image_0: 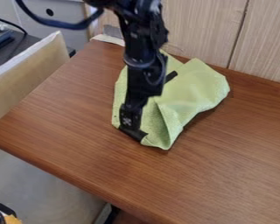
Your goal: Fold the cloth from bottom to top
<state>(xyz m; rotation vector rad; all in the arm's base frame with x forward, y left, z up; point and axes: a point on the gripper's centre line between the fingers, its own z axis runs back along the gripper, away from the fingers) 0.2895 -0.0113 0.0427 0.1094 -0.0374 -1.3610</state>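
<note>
The gripper [133, 130] hangs down at the lower left edge of the light green cloth [195, 87], its tip close to the cloth's bottom left corner. Behind and to the right of the arm, the cloth lies rumpled, with a raised fold running down to a point at its bottom edge. Its right part bulges toward the right and the upper corner stands near the wall. The arm comes in from the top and covers much of the cloth's left part.
The brown wooden table [78, 144] carries the cloth near its back edge. A wood-grain wall panel [206, 26] rises directly behind. At the left stands a beige board [31, 74] with a pale top edge, and a dark cable [60, 25] loops beside the arm.
</note>
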